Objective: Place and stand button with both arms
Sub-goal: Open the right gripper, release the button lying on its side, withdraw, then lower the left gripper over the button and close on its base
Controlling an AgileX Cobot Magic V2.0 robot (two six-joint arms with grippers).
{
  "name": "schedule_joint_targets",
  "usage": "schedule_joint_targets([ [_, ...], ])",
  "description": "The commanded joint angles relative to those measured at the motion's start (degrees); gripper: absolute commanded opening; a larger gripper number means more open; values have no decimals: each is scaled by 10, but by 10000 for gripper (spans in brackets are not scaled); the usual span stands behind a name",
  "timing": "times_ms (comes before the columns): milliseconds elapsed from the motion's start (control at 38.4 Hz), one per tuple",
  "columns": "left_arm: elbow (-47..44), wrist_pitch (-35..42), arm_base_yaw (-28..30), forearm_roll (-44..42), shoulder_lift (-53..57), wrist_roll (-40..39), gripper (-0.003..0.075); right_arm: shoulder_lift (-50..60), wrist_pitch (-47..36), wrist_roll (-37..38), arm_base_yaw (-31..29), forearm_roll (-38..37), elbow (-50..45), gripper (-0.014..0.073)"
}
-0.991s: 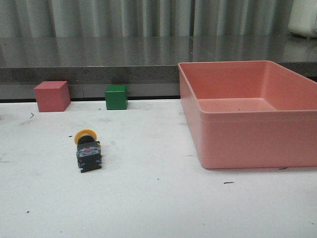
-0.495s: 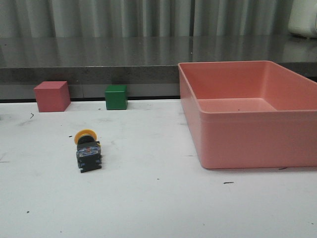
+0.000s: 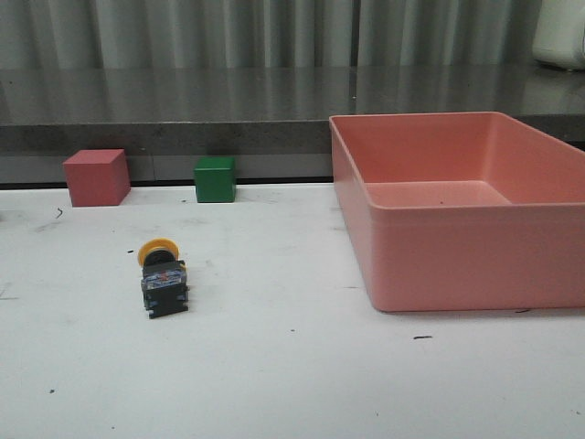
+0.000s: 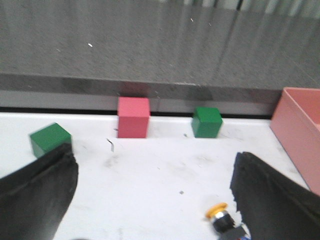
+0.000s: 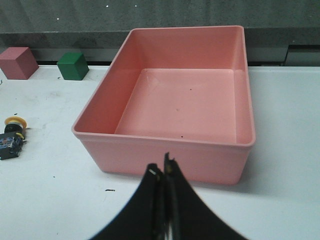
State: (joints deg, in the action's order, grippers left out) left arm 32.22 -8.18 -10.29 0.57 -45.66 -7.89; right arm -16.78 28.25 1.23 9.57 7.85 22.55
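Observation:
The button [image 3: 162, 277] lies on its side on the white table, left of centre, yellow cap toward the back and black-blue base toward the front. It also shows in the left wrist view [image 4: 223, 220] next to one finger, and in the right wrist view [image 5: 12, 136] far off. My left gripper [image 4: 152, 187] is open and empty above the table, its fingers [image 4: 265, 200] wide apart, the button well below them. My right gripper [image 5: 162, 172] is shut and empty, in front of the pink bin. Neither arm shows in the front view.
A large pink bin [image 3: 462, 265] stands on the right of the table. A pink cube [image 3: 95, 176] and a green cube [image 3: 215, 179] sit at the back edge. The left wrist view shows a second green cube [image 4: 49, 140] further left. A grey ledge runs behind.

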Motion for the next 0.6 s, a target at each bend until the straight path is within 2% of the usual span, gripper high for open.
schedule_joint_targets([
  [0, 58, 5, -42, 28, -60, -3, 600, -4, -47, -7, -3, -4, 16, -68],
  [209, 185, -155, -97, 62, -215, -3, 600, -4, -47, -7, -3, -4, 16, -68],
  [313, 249, -250, -98, 100, -296, -3, 600, -4, -47, -7, -3, -4, 16, -68],
  [443, 325, -345, -98, 106, -395, -8, 600, -4, -47, -7, -3, -4, 16, -68],
  [574, 394, -395, -98, 129, -488, -21, 600, -4, -47, -7, -3, -4, 16, -68],
])
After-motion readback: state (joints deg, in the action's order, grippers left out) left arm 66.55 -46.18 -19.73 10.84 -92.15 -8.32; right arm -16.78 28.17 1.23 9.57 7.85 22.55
